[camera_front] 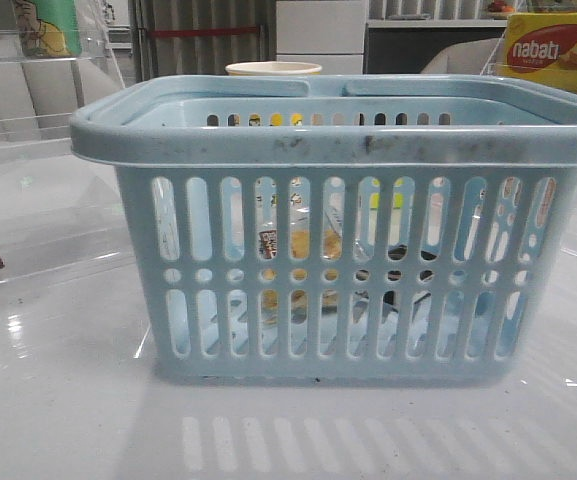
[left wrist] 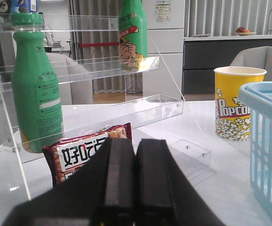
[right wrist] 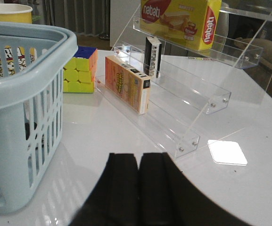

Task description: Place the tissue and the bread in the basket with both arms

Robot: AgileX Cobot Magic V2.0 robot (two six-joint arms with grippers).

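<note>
The light-blue basket (camera_front: 338,140) stands in the middle of the table. It also shows in the left wrist view (left wrist: 267,155) and the right wrist view (right wrist: 18,89). Through its slots I see the bread (camera_front: 313,245) in clear plastic with a small dark label, lying inside. Dark shapes lie low inside at the right; I cannot tell what they are. No tissue shows plainly. My left gripper (left wrist: 135,141) is shut and empty, left of the basket. My right gripper (right wrist: 139,155) is shut and empty, right of the basket. Neither gripper shows in the front view.
On the left, a clear acrylic shelf (left wrist: 126,106) holds two green bottles (left wrist: 34,89) and a red snack packet (left wrist: 79,153). A popcorn cup (left wrist: 237,103) stands behind the basket. On the right, another shelf (right wrist: 183,108) holds a Nabati box (right wrist: 180,19) and an orange box (right wrist: 126,82); a Rubik's cube (right wrist: 81,70) stands beside it on the table.
</note>
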